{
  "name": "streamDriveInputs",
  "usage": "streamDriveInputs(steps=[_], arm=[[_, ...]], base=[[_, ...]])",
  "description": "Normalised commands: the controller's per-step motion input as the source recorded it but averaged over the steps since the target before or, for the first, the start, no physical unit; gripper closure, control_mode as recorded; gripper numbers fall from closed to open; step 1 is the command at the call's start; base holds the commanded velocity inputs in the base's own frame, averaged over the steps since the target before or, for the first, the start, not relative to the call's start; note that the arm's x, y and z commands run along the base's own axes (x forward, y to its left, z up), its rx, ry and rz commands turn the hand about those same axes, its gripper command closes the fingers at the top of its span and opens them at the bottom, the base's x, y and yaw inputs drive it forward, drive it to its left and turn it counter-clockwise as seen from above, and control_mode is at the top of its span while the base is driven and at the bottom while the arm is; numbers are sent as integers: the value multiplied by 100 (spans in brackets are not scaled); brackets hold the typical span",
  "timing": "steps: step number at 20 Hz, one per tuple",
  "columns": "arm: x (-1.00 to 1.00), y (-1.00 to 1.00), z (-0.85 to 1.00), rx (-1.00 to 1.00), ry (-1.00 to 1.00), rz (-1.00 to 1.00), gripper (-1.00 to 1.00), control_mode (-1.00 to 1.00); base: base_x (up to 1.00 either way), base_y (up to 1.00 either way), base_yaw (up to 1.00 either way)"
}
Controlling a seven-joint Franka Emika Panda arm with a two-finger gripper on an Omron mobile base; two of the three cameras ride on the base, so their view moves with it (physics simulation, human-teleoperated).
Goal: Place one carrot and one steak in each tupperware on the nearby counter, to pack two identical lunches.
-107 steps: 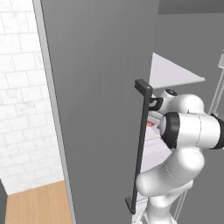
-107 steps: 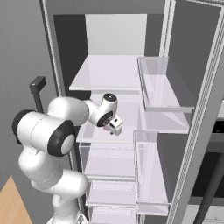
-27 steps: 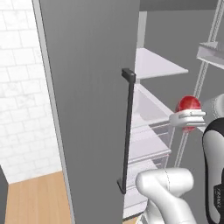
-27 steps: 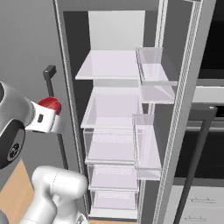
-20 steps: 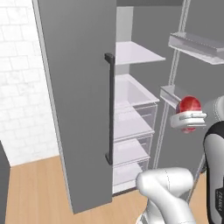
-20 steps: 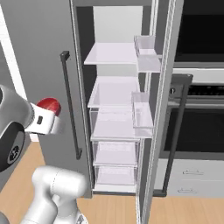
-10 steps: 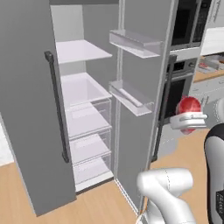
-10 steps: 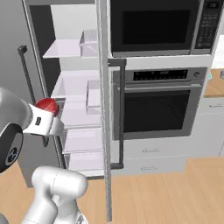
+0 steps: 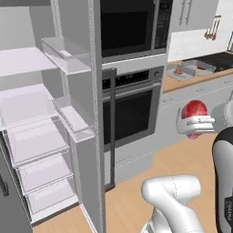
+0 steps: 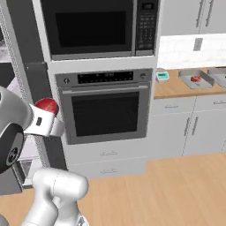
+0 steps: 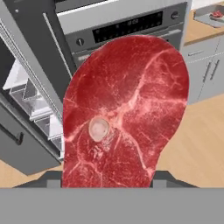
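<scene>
A big red marbled steak (image 11: 127, 113) is clamped in my gripper (image 11: 107, 176), whose jaws stay shut on its lower edge. From the base cameras the steak (image 9: 195, 110) (image 10: 46, 106) rides high in my gripper (image 9: 195, 125) (image 10: 43, 121), far from the counter (image 10: 176, 89). Two grey tupperware trays lie on the counter: one (image 10: 196, 79) holds a red piece, the other (image 10: 219, 73) is cut by the right edge. The trays (image 9: 179, 73) (image 9: 200, 67) also appear at the far right of the left base view. The carrot is small and far off there, in the second tray.
A built-in oven (image 10: 105, 106) with a microwave (image 10: 90, 28) above it faces me. The open fridge with its door shelves (image 9: 68, 86) stands to the left. A small teal scale (image 10: 162, 76) sits on the counter's left end. Wooden floor (image 10: 167, 185) stretches ahead.
The whole picture has swung from the open fridge to the oven and the counter, so the base has turned. The steak has stayed in my gripper throughout.
</scene>
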Motion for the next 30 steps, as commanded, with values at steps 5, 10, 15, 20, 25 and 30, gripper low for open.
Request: streamDriveInputs(steps=[5,10,15,20,25,30], arm=[[0,0,0,0,0,0,100,100],[0,0,0,0,0,0,100,100],[0,0,0,0,0,0,100,100],[0,0,0,0,0,0,100,100],[0,0,0,0,0,0,100,100],[0,0,0,0,0,0,100,100]], base=[[74,-86,2],[83,-82,3],[100,-23,0],[89,-57,0],[48,-100,3],[66,-99,21]])
